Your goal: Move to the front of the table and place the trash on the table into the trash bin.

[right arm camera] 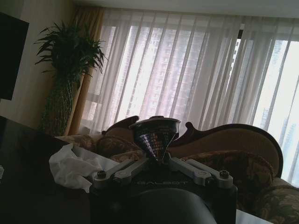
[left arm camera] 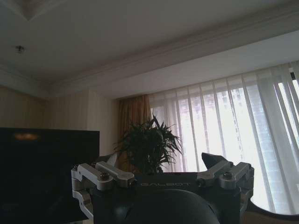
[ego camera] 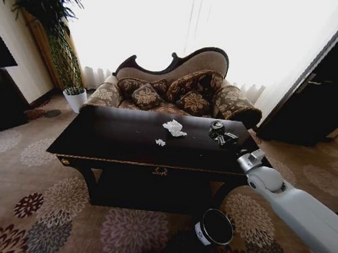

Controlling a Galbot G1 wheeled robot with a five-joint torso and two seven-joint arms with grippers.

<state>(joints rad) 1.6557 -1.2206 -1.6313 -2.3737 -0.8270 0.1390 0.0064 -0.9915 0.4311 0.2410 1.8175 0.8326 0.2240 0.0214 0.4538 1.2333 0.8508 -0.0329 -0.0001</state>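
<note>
On the long, dark, glossy wooden table [ego camera: 124, 143] with small gold ornaments along its front apron, the litter lies toward the far half of the top. A white crumpled tissue [ego camera: 174, 128] sits near the middle, and a tiny white scrap [ego camera: 160, 142] lies just in front of it, apart from it. To the right, near the far right corner, is a dark, crushed drink can [ego camera: 217, 129], with the right gripper [ego camera: 224, 136] at it.

From the right wrist view the right gripper [right arm camera: 161, 161] has its fingers closed on the can [right arm camera: 154, 135] — dark and shiny, pinched to a cone that narrows down into the fingertips, with its round rim upward. The tissue [right arm camera: 72, 167] shows just beside it on the dark tabletop [right arm camera: 28, 186].

Below the table's front right, on the flower-patterned carpet [ego camera: 37, 209], stands the small round black trash bin [ego camera: 213, 227] with a white label on its side — open, far lower than the tabletop.

The left gripper [left arm camera: 161, 170] points up toward the ceiling and curtains, its fingers apart and holding nothing.

Behind the table is a patterned sofa [ego camera: 179, 91] with cushions, and a white plant pot [ego camera: 74, 97] stands on the floor to the left.
</note>
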